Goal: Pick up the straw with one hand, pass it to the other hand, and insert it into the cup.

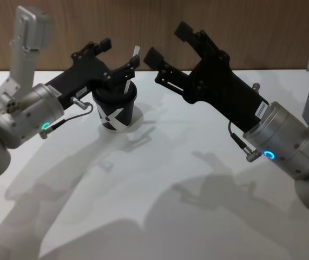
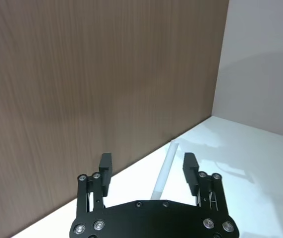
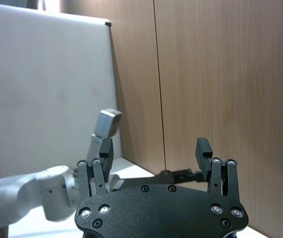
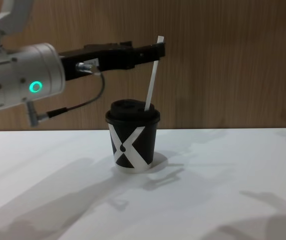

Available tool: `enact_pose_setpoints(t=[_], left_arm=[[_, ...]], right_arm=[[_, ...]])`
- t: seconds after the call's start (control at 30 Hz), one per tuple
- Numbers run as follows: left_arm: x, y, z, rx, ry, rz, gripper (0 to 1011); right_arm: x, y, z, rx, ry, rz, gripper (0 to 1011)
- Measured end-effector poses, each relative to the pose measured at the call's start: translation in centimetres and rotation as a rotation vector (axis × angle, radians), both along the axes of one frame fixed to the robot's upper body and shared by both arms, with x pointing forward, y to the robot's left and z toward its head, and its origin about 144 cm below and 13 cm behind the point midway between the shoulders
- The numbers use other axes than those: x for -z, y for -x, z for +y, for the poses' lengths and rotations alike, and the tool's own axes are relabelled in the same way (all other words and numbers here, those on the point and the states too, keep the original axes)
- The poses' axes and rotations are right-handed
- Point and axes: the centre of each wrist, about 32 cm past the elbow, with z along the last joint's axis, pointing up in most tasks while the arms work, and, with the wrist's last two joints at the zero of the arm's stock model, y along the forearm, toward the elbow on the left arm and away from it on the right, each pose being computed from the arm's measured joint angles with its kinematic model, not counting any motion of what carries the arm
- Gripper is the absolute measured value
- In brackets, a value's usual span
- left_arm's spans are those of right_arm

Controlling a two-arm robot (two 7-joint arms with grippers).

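cups: just one, a black cup [image 4: 132,142] with a white X and a domed lid
straws: one white straw [image 4: 152,77], standing tilted in the lid
grippers: two, the left gripper [image 1: 120,56] around the straw's upper part with its fingers spread, and the right gripper [image 1: 168,42] raised nearby, also spread
tables: one white table [image 4: 223,190]

Cup [image 4: 132,145]: small, black, large white X, black domed lid, upright on the white counter [image 4: 223,190], centre-left of chest view. Straw [image 4: 152,75]: thin, white, straight, lower end through the lid, leaning slightly right, upper end between the left end effector's [image 4: 159,50] open fingers.
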Motion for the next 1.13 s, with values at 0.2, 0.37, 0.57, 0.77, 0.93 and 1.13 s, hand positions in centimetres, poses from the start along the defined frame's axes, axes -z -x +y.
enact_pose_setpoints(t=[0.2, 0.37, 0.57, 0.77, 0.93, 1.13], left_arm=[[0.1, 1.5, 0.9, -0.012, 0.024, 0.013, 1003], [0.3, 2.3, 1.3, -0.013, 0.046, 0.026, 1003], [0.8, 3.1, 2.0, 0.007, 0.093, 0.065, 1003], [1.6, 3.8, 2.5, 0.033, 0.137, 0.105, 1003], [2.1, 4.2, 2.7, 0.046, 0.159, 0.123, 1003], [2.5, 4.6, 2.9, 0.058, 0.180, 0.141, 1003]], right_arm=[[0.4, 0.3, 0.0, 0.009, 0.019, 0.019, 1001], [1.0, 0.5, -0.1, 0.010, 0.033, 0.042, 1001], [2.2, 0.7, -0.3, 0.008, 0.056, 0.082, 1001], [3.2, 0.9, -0.5, 0.001, 0.074, 0.112, 1001], [3.6, 1.0, -0.7, -0.003, 0.081, 0.126, 1001], [4.0, 1.0, -0.8, -0.006, 0.087, 0.139, 1001]])
